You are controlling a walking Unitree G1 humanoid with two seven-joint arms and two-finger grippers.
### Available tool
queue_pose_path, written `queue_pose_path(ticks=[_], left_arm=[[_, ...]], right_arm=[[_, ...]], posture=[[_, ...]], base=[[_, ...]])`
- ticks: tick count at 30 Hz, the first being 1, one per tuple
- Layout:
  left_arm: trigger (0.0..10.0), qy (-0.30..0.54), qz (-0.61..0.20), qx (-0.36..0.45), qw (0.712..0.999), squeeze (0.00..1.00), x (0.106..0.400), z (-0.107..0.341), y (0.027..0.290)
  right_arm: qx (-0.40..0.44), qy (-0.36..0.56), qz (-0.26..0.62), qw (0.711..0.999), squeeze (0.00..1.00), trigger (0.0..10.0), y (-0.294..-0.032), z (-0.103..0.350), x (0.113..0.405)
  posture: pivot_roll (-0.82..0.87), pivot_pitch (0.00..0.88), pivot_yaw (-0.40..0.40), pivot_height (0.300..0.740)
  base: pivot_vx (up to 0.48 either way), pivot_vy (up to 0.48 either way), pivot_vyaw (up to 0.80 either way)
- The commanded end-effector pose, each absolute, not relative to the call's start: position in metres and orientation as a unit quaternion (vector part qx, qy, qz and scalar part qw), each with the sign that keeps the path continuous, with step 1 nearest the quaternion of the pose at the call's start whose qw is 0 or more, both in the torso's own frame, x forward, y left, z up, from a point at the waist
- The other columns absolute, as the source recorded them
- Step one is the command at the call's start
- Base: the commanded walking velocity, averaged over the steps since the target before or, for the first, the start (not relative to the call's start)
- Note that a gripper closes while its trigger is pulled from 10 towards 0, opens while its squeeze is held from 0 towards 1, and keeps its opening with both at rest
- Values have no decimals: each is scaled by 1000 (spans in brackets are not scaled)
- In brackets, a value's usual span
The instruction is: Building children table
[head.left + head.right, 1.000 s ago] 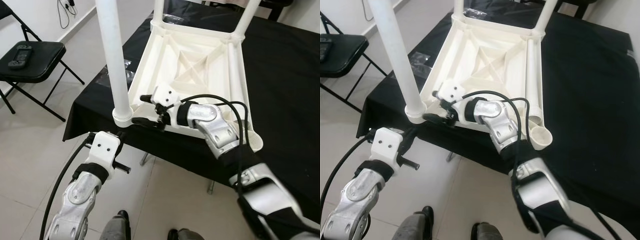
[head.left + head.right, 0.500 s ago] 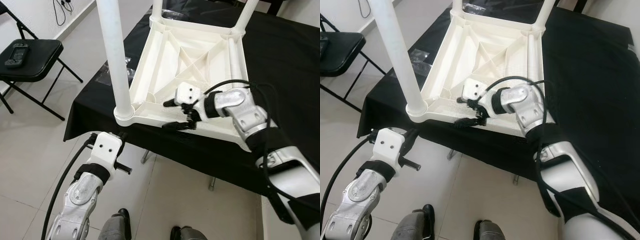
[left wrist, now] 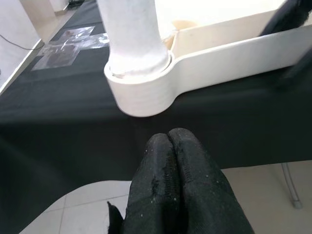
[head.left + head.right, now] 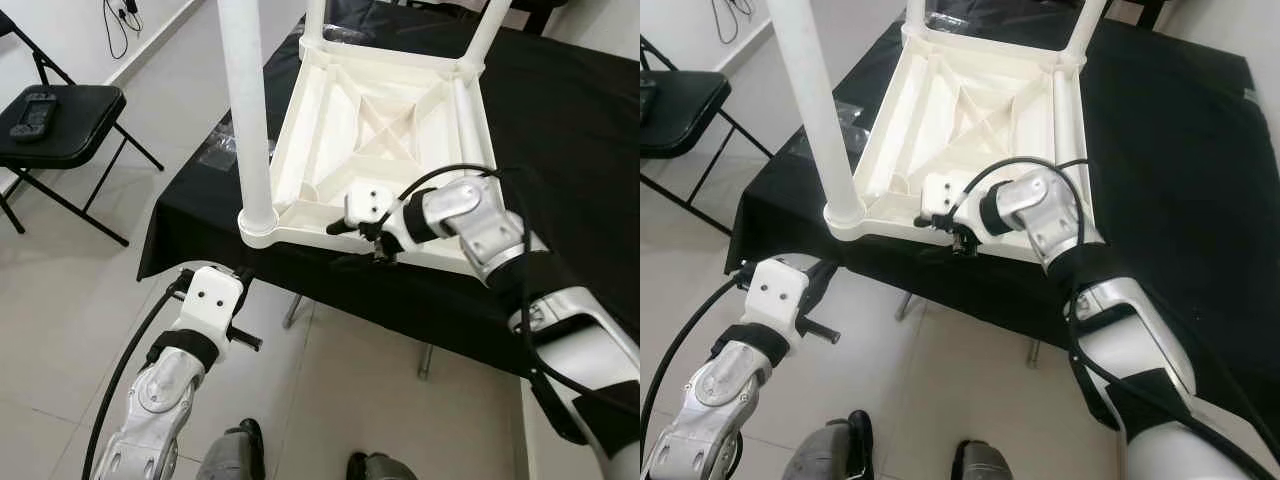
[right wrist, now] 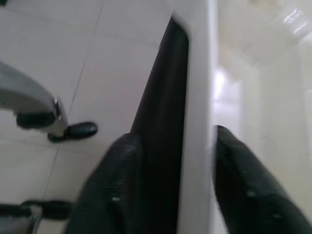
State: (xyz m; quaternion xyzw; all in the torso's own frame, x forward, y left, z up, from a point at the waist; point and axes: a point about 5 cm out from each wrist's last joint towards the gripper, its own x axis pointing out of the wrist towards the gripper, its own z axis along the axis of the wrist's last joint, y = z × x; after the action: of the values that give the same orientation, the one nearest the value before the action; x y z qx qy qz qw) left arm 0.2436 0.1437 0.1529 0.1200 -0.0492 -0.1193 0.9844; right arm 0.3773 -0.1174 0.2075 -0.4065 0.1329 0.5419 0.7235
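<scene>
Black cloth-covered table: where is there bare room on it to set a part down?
The black cloth-covered table lies bare on the robot's right of the upturned white plastic children's table. Its near edge is crowded by the right gripper straddling the white rim.

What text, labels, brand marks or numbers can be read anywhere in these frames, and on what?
None can be read. The white plastic table, its legs, the black cloth and both arms carry no visible print. The black device on the folding chair is too small to show any marking.

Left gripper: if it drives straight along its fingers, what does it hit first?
Probably the round white plastic corner socket holding the white leg, over the black tablecloth's edge. The shut left gripper points right at it; depth unclear.
</scene>
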Motion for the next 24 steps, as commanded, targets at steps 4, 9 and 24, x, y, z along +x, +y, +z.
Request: queue_pose_path(ticks=[4, 9, 24], left_arm=[[10000, -42, -119, 121, 985, 0, 241, 149, 144], [10000, -42, -118, 120, 985, 0, 241, 150, 144], [10000, -43, -116, 119, 985, 0, 242, 150, 144]], right_arm=[[-388, 125, 534, 741, 0, 1922, -115, 204, 379], [-363, 96, 549, 747, 0, 10000, -116, 218, 379], [-353, 137, 508, 774, 0, 0, -102, 204, 386]], posture=[[118, 236, -111, 740], [116, 237, -111, 740], [115, 239, -118, 740]], base=[[0, 0, 0], [0, 0, 0], [0, 0, 0]])
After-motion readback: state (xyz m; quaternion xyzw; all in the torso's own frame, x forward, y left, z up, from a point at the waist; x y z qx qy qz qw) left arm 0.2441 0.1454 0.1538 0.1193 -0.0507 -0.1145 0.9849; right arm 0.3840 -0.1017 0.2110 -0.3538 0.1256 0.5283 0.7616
